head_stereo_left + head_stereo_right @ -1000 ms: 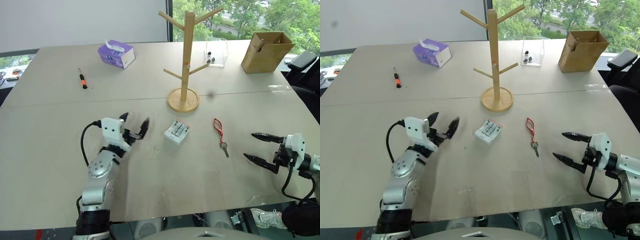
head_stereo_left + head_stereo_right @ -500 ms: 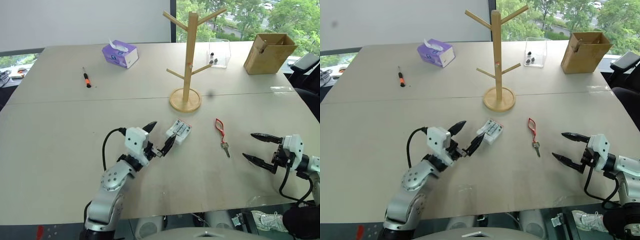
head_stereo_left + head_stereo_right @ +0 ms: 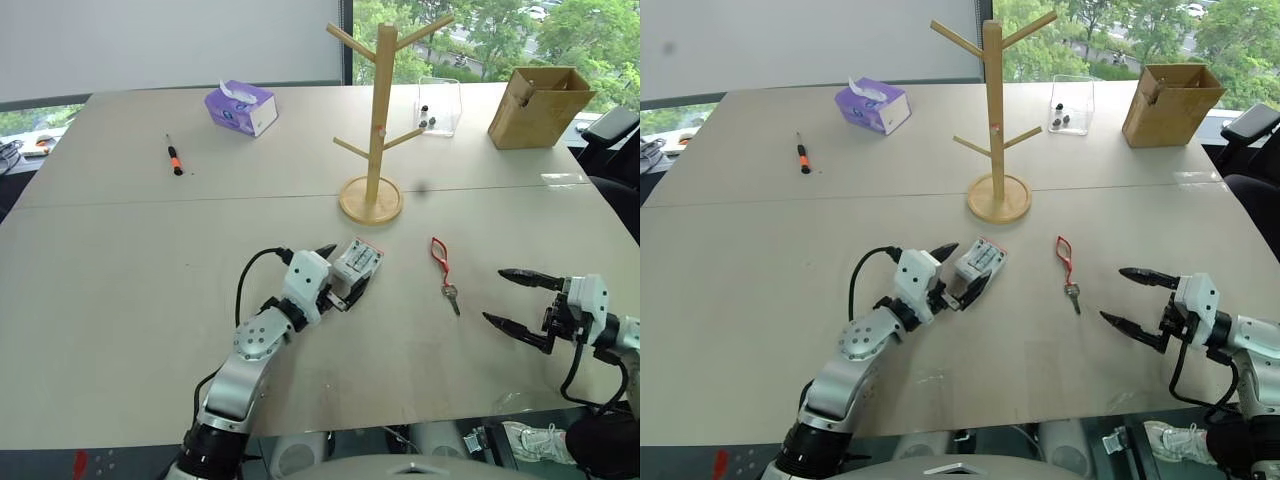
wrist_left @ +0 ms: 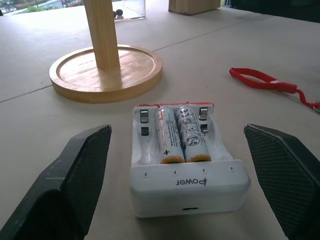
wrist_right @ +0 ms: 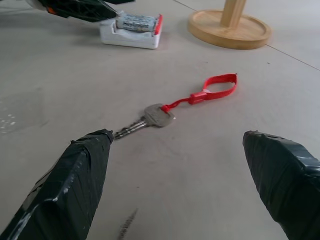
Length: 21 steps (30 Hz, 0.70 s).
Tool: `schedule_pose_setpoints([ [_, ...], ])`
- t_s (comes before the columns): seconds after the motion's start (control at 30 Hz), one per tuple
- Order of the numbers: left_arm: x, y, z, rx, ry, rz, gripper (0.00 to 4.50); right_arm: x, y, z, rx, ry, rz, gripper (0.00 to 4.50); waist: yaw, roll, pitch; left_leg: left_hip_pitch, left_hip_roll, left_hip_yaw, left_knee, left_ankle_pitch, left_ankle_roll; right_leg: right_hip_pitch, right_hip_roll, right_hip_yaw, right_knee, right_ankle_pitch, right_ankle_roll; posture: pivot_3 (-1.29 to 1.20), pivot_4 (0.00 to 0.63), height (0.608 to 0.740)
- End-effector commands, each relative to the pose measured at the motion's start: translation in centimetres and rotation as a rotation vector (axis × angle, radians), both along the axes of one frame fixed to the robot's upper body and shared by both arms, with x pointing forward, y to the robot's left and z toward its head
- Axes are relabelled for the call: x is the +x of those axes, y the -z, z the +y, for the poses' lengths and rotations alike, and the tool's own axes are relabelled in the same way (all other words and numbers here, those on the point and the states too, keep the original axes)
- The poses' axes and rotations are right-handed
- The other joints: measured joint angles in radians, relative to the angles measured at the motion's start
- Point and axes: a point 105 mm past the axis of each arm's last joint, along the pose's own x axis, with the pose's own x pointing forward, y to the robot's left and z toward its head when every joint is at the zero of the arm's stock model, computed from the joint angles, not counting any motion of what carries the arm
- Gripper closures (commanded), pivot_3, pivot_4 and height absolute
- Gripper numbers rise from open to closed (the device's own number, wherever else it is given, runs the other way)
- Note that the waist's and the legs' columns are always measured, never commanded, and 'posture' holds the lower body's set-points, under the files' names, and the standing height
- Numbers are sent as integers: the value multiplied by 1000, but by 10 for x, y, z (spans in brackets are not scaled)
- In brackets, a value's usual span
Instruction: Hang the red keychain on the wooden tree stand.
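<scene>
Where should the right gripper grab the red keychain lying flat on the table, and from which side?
A judgement: pinch the red keychain at its strap loop, coming from above. The loop stands slightly off the table, while the key lies flat. The right gripper is open beside it.

Keychain flat on the tabletop, tree stand upright and bare.
You see the red keychain (image 3: 440, 262) lying near the wooden tree stand (image 3: 379, 120), red loop toward its round base, silver key pointing away; the stand's angled pegs hold nothing.
</scene>
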Motion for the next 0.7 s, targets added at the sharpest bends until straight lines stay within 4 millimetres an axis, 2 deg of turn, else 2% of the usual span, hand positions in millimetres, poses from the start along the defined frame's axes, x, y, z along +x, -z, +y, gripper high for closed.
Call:
schedule_pose_setpoints([
  [0.03,-1,-2,-3,7,5,-11,114,-5,-11,1,-18,-40,-40,0,0,0,0,0,0,0,0,0,0,0,0,0,0,0,0,0,150,740],
  [0.3,2,2,-4,25,-10,13,114,-16,-17,14,-2,-136,-61,0,0,0,0,0,0,0,0,0,0,0,0,0,0,0,0,0,150,740],
  [0.7,6,13,-6,84,-31,75,114,-18,-13,13,-37,-176,-48,0,0,0,0,0,-1,0,0,0,0,0,0,0,0,0,0,0,150,740],
])
